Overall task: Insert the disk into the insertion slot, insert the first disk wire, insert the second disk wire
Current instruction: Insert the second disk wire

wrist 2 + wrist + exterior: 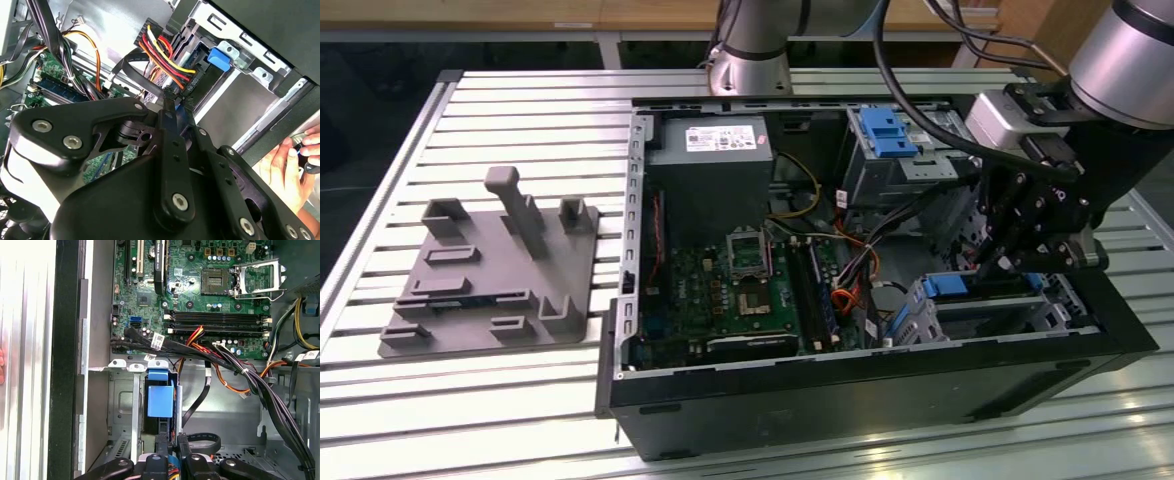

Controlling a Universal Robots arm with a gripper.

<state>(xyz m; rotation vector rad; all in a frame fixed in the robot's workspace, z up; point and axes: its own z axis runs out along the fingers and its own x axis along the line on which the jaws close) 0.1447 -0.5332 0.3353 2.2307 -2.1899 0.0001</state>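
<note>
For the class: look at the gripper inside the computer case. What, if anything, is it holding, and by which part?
The gripper is closed on a black connector at the end of a flat black cable, gripping the connector body beside the disk bay.

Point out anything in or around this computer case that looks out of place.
A person's hand is close beside the case in the second wrist view, near the gripper, which sits at the red and yellow wires. Nothing looks spilled or broken. The loose cables sprawl over the green board.

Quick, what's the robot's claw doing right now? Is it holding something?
Gripper: closed on a wire connector, beside the disk.
</note>
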